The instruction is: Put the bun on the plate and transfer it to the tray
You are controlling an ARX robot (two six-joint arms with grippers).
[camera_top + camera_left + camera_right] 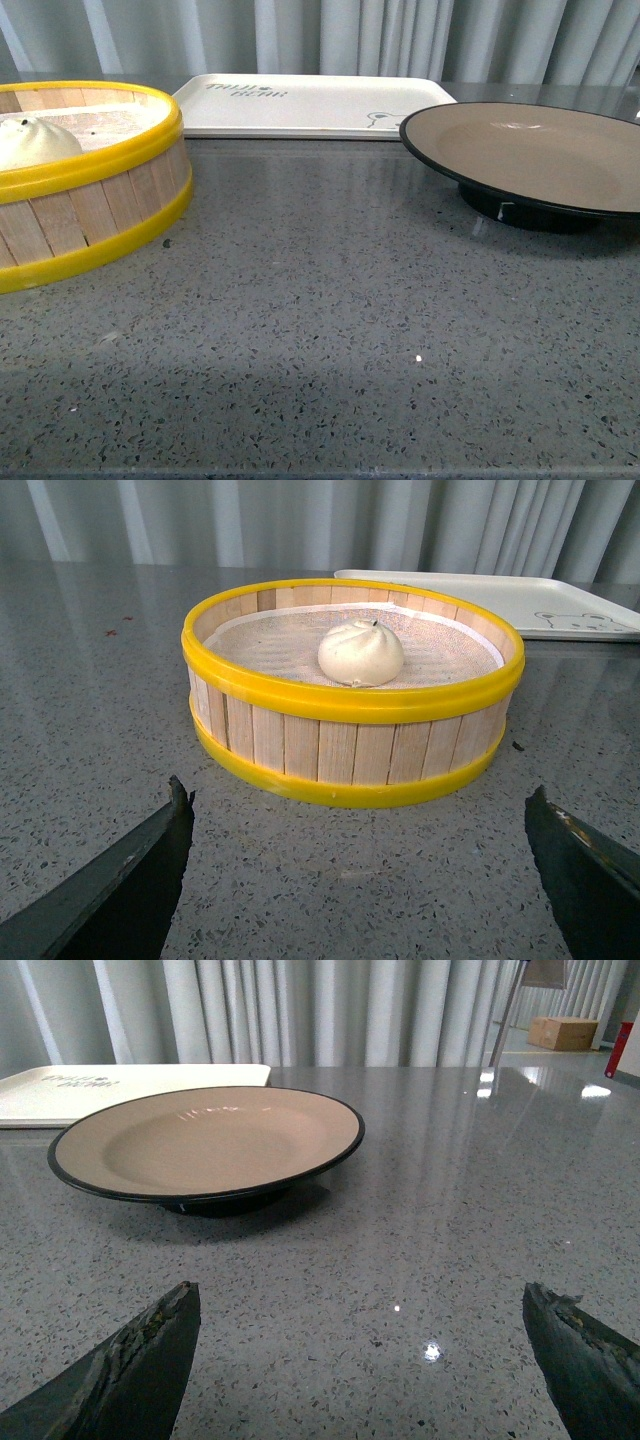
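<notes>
Black jaws spread wide on left gripper (357, 810) and right gripper (360, 1290), gripping nothing. Ahead of the left one the bun (361, 652) sits pleats-up in the steamer basket (350, 750); plate (200, 1140) stands before the right; tray (310, 105) lies crosswise behind both.

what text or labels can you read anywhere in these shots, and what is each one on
Tray: two lines of dark lettering, too blurred to quote; the second might be "BEAR".
Plate: small white tag on its foot, too small to read.
Steamer basket, bun, cardboard box: no readable text.
</notes>
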